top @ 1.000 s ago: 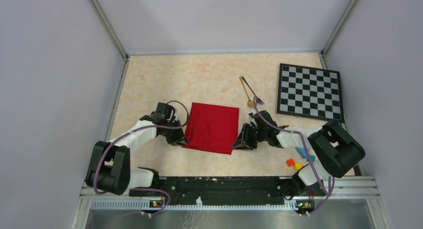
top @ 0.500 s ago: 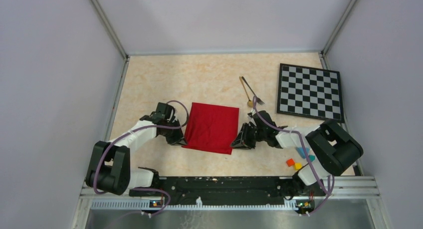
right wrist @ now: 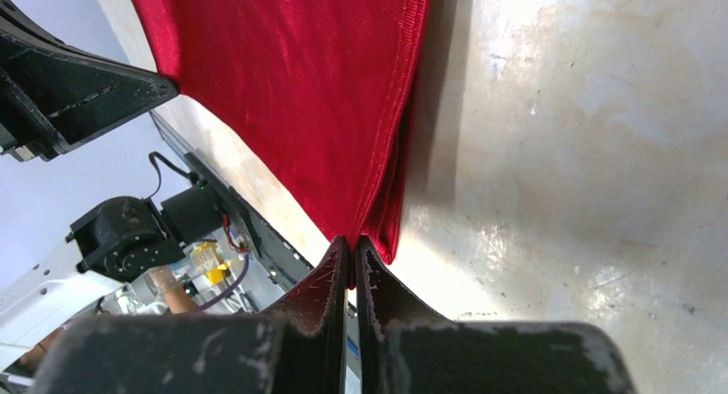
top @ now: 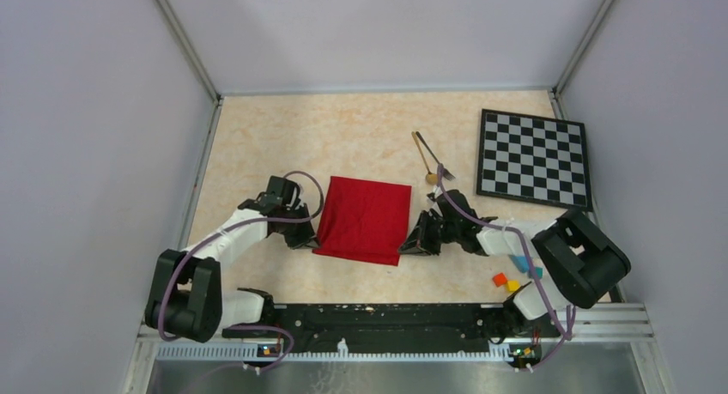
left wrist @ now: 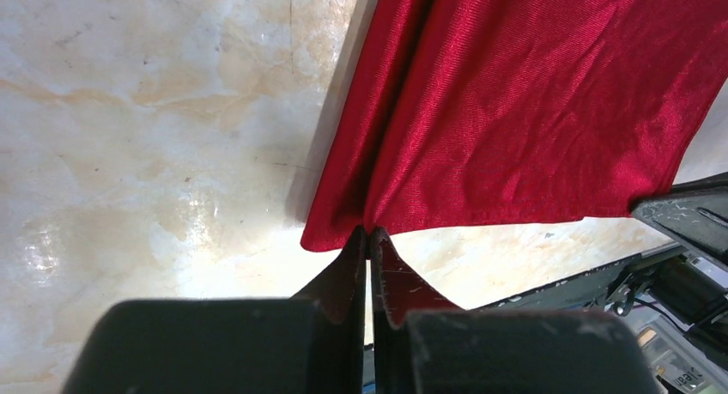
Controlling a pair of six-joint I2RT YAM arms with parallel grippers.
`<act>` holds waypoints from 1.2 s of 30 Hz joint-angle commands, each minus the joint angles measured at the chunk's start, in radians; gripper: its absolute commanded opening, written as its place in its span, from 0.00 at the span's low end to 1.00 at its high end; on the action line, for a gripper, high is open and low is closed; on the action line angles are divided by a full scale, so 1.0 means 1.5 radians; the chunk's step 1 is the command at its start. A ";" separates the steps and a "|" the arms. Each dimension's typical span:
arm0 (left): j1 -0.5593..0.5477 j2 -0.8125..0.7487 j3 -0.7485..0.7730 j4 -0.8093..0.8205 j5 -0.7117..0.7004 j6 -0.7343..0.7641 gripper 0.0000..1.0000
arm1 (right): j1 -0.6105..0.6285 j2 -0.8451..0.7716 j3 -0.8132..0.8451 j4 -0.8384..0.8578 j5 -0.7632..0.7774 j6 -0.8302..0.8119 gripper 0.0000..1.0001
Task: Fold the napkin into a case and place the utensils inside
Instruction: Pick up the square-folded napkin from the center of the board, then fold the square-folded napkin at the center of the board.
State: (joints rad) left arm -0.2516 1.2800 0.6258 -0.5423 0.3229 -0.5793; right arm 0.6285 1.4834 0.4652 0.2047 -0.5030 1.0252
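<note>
Red cloth this glossy looks slippery, and each pinch takes only a sliver of corner. I judge that an uneven pull could let the stacked layers slide free or skew the fold. The left gripper [left wrist: 369, 238] is clamped tight on a near corner of the napkin [top: 364, 220], right at its tips. The right gripper [right wrist: 352, 246] likewise nips the opposite near corner. The spoon [top: 422, 156] and fork [top: 439, 164] lie beyond the right gripper, untouched.
</note>
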 commanded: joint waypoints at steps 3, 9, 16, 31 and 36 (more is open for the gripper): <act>-0.003 -0.046 0.018 -0.031 -0.023 -0.016 0.01 | 0.013 -0.055 0.014 -0.033 -0.006 0.002 0.00; -0.003 -0.059 0.028 -0.064 -0.032 -0.036 0.00 | 0.046 -0.052 0.043 -0.059 -0.004 0.004 0.00; -0.003 -0.080 0.040 -0.090 -0.057 -0.048 0.00 | 0.073 -0.053 0.053 -0.058 0.005 0.022 0.00; -0.003 -0.103 0.043 -0.140 -0.110 -0.080 0.00 | 0.098 -0.071 0.062 -0.072 0.019 0.032 0.00; -0.003 -0.080 0.030 -0.134 -0.125 -0.095 0.00 | 0.102 -0.047 0.053 -0.049 0.019 0.033 0.00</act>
State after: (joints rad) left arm -0.2523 1.1358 0.6731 -0.7380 0.1688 -0.6952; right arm 0.7677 1.3880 0.5312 0.0788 -0.4820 1.0637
